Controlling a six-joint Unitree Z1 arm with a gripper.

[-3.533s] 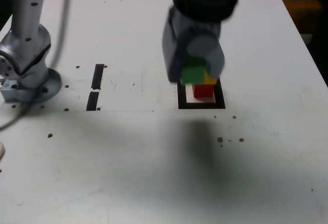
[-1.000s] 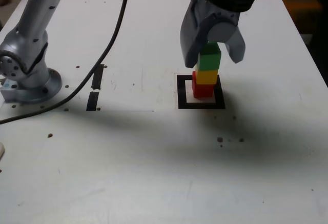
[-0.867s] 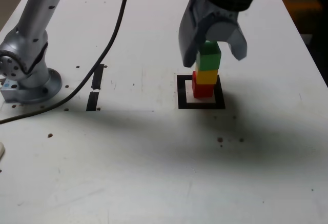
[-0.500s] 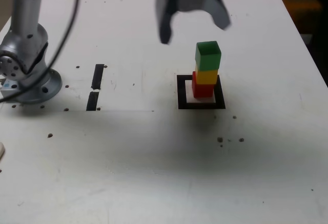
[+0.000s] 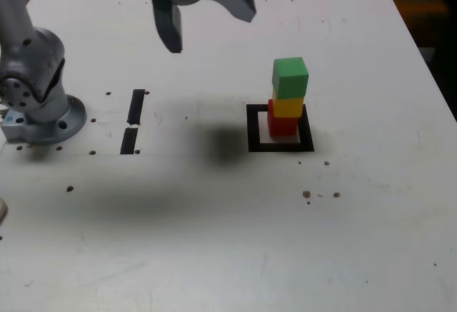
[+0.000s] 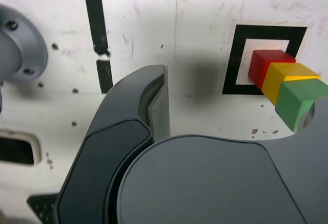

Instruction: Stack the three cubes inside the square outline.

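Three small solid cubes stand stacked inside the square outline of black tape [image 5: 280,143] on the white surface [image 5: 228,240]: red cube [image 5: 283,126] at the bottom, yellow cube [image 5: 288,106] on it, green cube [image 5: 290,77] on top. The dark grey gripper [image 5: 207,30] hangs above the surface, well apart from the outline toward the exterior view's left, its fingers [image 5: 169,30] spread wide and empty.

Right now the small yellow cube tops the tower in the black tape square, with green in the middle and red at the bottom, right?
Not quite: the exterior view shows the small green cube on top and the yellow cube in the middle; the red cube sits lowest, inside the black tape square.
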